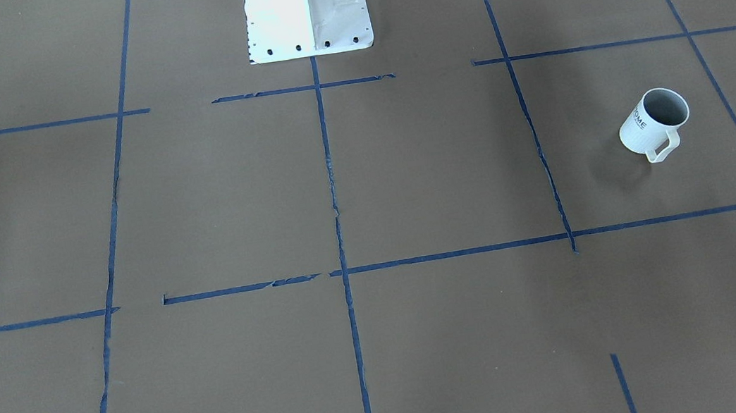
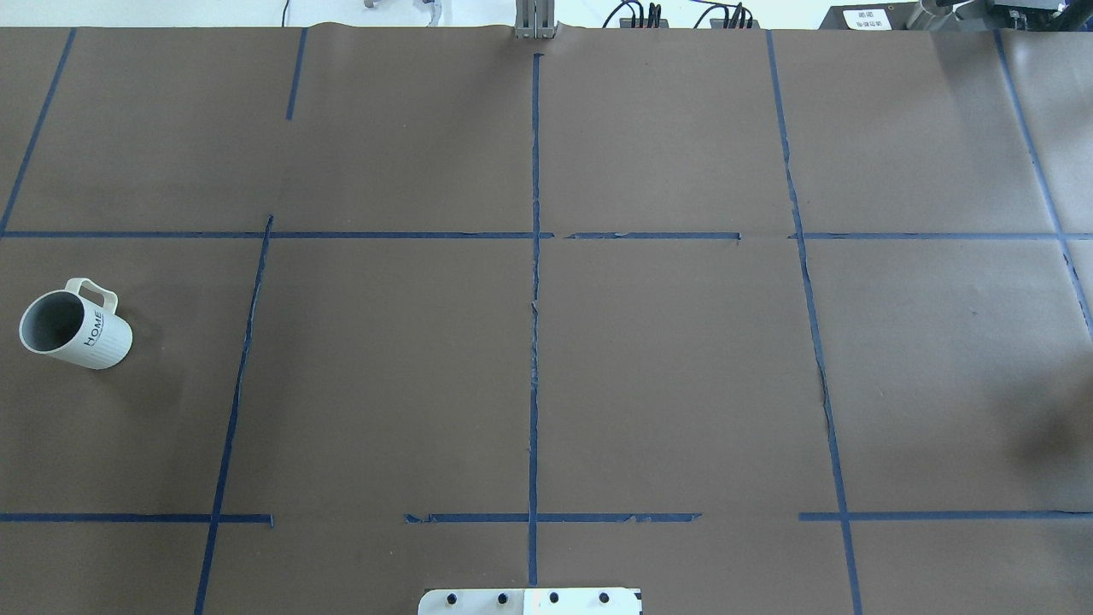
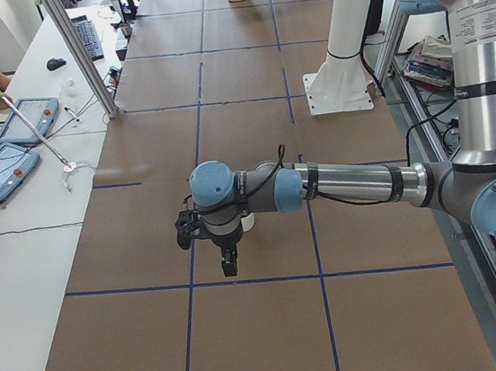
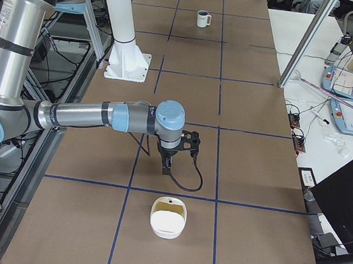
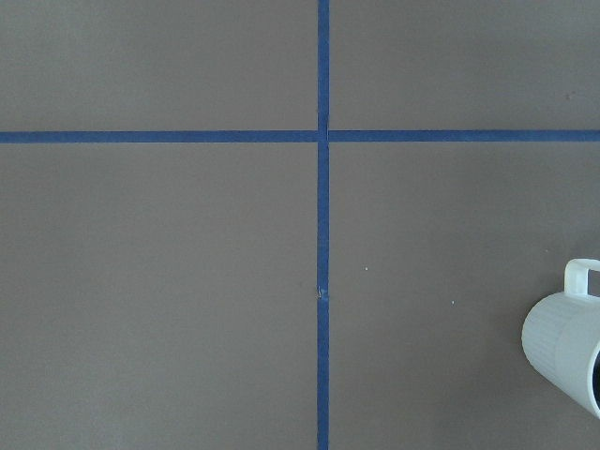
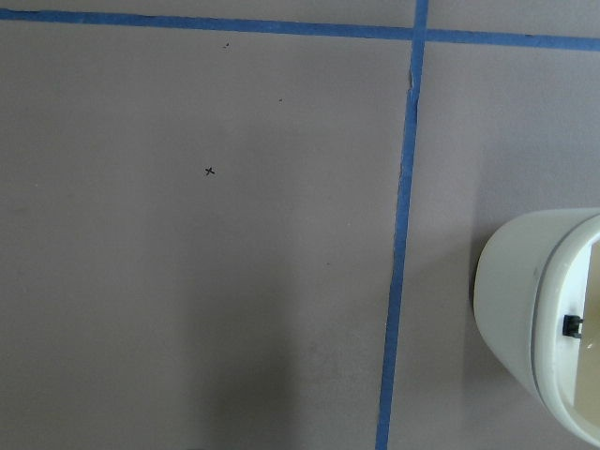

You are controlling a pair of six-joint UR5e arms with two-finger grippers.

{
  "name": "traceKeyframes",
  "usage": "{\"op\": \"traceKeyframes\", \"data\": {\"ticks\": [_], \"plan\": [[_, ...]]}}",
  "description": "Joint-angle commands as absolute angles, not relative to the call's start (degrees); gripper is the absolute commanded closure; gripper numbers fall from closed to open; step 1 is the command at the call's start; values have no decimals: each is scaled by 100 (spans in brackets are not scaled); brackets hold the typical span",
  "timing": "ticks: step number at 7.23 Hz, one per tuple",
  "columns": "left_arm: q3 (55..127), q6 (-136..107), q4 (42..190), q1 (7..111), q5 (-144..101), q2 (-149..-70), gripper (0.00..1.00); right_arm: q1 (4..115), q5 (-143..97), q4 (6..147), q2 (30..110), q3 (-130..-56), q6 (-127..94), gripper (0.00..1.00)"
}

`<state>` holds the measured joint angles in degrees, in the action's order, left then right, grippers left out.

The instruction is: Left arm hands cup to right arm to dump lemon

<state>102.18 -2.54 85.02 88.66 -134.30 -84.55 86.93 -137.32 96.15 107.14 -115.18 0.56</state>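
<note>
Cup [image 1: 642,128] stands upright on the table [image 1: 407,180], long axis vertical, mouth up. Handle [image 1: 663,148] points away from the white robot base [image 1: 306,8], toward the operators' side. The "HOME" lettering sits on the flank turned toward the base. What shows of the inside is plain grey. Position: far out on the base's left and forward of it, inside one taped square, touching none of the blue tape lines [image 1: 527,121].

Room: bare brown paper all round the cup, with more table beyond it on the side away from the base. An aluminium post [image 4: 302,44] stands at the operators' edge, opposite the base.

Left arm [image 3: 347,182] reaches out level over the table. Left gripper [image 3: 228,267] hangs fingers-down above the surface, near the cup. In the side view it covers most of the cup. Fingers spread or closed: cannot tell. The left wrist view catches the cup only at its lower right corner.

Right arm [image 4: 86,116] is likewise level, on the base's other side. Right gripper [image 4: 166,167] hangs fingers-down above the table, apart from a cream container [image 4: 168,217] that sits farther from the base, just past a tape line. Finger state: cannot tell. Cup and container are well apart, with the base between them.
</note>
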Motion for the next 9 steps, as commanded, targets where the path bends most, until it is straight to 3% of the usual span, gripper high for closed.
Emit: {"op": "traceKeyframes", "data": {"ticks": [1, 9], "plan": [[10143, -255, 8517, 8859, -13430, -8464, 0, 8684, -13729, 9607, 10688, -11540, 62, 0], [10257, -229, 8622, 8798, -13447, -8455, 0, 8649, -13824, 9606, 10661, -11707, 44, 0]]}}
